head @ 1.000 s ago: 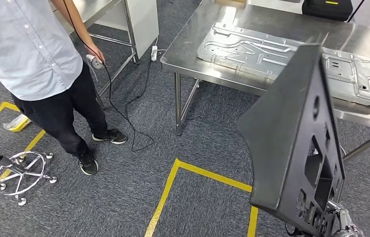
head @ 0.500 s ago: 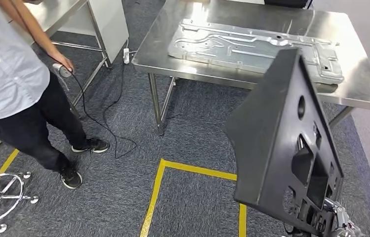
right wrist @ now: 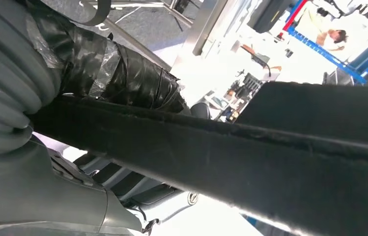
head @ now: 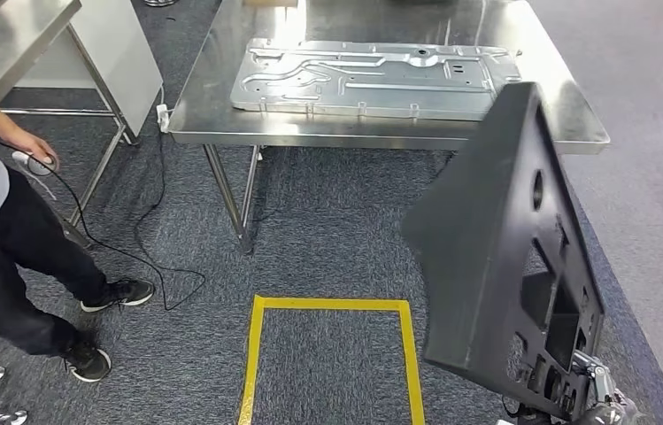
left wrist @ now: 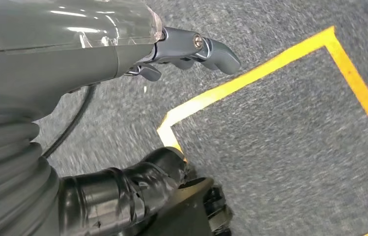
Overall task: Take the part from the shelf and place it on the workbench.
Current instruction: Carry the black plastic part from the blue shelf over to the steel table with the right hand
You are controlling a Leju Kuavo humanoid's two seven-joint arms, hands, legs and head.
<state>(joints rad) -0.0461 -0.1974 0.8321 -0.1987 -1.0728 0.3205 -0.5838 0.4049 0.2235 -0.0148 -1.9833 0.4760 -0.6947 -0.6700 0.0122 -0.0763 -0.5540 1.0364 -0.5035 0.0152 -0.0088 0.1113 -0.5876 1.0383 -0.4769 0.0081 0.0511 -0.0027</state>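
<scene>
You can see one big black part (head: 504,257), one steel table (head: 575,115) far ahead, and one grey metal plate (head: 372,78) lying on it. The part stands upright at the near right, held at its bottom edge by your right robot hand (right wrist: 49,147). Your left robot hand (left wrist: 186,49) hangs above the carpet (left wrist: 290,132), fingers apart, holding nothing. One person (head: 0,230) stands at the left.
</scene>
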